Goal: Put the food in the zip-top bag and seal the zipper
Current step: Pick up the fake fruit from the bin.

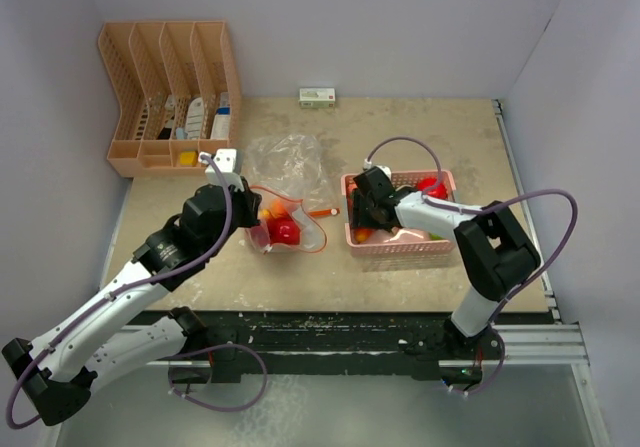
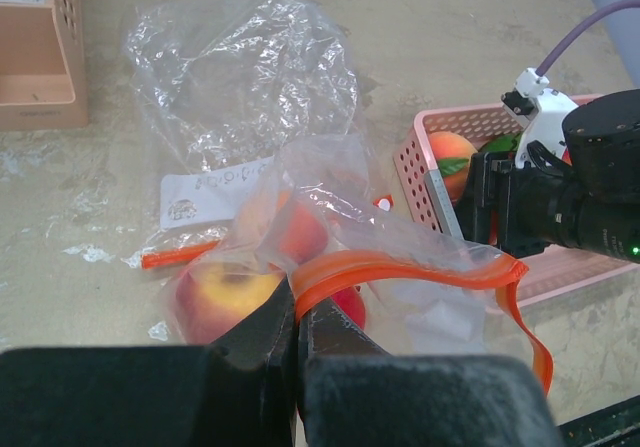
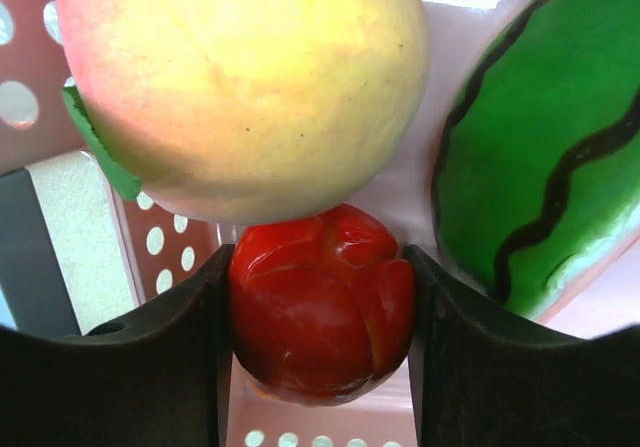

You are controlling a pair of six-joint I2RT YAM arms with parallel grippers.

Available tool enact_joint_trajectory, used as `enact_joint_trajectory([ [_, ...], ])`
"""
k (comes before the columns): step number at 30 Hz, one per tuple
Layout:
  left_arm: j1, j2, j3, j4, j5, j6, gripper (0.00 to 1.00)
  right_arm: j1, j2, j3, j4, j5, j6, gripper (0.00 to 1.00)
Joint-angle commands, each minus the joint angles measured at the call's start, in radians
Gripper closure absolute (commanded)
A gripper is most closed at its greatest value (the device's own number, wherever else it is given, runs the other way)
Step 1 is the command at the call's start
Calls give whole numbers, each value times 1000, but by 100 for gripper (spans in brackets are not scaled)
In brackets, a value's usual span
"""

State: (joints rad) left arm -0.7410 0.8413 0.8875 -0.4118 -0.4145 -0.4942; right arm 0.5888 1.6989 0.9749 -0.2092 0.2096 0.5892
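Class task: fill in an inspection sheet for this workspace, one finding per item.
Surface: beige speckled tabletop.
Job's things: clear zip-top bag with orange zipper, mouth open, holding a peach-coloured toy fruit and red toy pieces; pink perforated plastic basket holding a yellow-pink toy peach, green striped toy melon slice, glossy red toy fruit.
Clutter: crumpled clear plastic bag; small white-and-green box; orange slotted desk organiser.
Pincers: left pincer shut on the orange zipper; right pincer shut on the glossy red toy fruit.
Cables: purple cables loop from both arms.
Surroundings: pale grey walls on three sides.

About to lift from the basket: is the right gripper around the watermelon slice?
No, the right gripper clasps a red fruit; the watermelon slice lies beside it.
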Motion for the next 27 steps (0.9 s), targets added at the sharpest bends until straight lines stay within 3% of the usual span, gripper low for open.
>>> enact_joint_trajectory([
  [1, 2, -15, 6, 61, 10, -5, 100, 4, -17, 2, -1, -1, 3, 62],
  [5, 2, -13, 11, 61, 10, -5, 100, 4, -100, 16, -57, 22, -14, 80],
  [10, 2, 12, 31, 70, 16, -4, 100, 3, -296, 66, -118, 30, -113, 84],
  [14, 2, 47, 49, 88, 35, -7, 100, 4, -462, 74, -100, -102, -205, 84],
  [21, 2, 141, 78, 122, 64, -10, 100, 72, -679, 47, 53, -500, -290, 82],
  [27, 2, 186, 94, 160, 93, -15, 100, 237, -644, 50, 162, -573, -281, 85],
])
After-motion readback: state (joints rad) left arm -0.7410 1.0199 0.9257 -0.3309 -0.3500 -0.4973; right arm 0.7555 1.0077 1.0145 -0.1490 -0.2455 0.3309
